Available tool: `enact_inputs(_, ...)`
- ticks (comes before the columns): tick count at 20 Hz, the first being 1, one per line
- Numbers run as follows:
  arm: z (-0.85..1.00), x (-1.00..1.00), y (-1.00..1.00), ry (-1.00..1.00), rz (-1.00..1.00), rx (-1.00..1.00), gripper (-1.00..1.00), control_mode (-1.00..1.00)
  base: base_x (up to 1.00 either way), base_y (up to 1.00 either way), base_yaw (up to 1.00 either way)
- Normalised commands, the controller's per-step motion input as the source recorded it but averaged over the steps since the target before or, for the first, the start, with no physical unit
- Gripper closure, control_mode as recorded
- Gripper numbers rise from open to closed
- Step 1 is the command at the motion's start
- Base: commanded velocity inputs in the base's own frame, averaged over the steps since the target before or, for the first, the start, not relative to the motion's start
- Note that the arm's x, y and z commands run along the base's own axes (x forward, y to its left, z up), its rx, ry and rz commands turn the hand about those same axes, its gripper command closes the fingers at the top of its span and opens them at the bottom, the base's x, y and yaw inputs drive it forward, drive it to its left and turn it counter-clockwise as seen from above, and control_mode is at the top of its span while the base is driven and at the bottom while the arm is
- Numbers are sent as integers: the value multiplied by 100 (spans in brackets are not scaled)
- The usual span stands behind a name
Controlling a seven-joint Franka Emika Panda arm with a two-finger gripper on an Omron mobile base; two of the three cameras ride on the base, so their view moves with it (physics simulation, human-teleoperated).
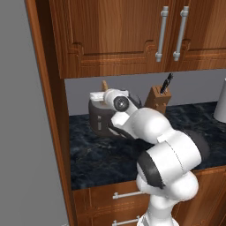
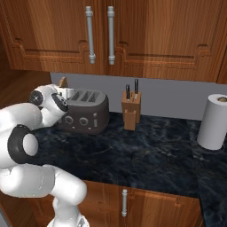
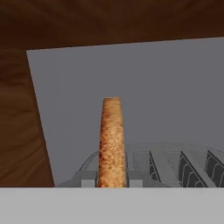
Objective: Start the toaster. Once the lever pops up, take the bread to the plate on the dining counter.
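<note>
The dark grey toaster [image 2: 91, 113] stands at the back left of the black counter [image 2: 146, 155], partly hidden behind my arm in the left base view [image 1: 100, 121]. The bread [image 3: 112, 144], a tan-brown slice seen edge-on, stands upright over the toaster's [image 3: 175, 164] leftmost slot, right in front of the hand. It pokes up above the white hand in both base views [image 1: 105, 84] [image 2: 63, 82]. My gripper [image 2: 65, 91] [image 1: 102, 94] is at the toaster's left end, level with its top and shut on the bread; its fingertips are hidden. The plate and the dining counter are out of view.
A wooden knife block [image 2: 131, 111] [image 1: 158, 99] stands right of the toaster. A white paper towel roll [image 2: 215, 122] is at the far right. Wooden wall cabinets [image 2: 133, 35] hang low overhead, and a tall wooden side panel [image 1: 48, 110] closes the left.
</note>
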Motion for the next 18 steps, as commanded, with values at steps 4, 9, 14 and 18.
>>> enact_inputs(4,61,-68,0,0,0,-2,100,-100,0,0,0)
enact_inputs(9,69,-70,-4,7,-1,-1,100,-100,0,0,0)
enact_inputs(14,49,-80,-31,15,-2,0,100,-100,0,0,0)
enact_inputs(18,17,-52,-50,11,-3,-4,100,-100,0,0,0)
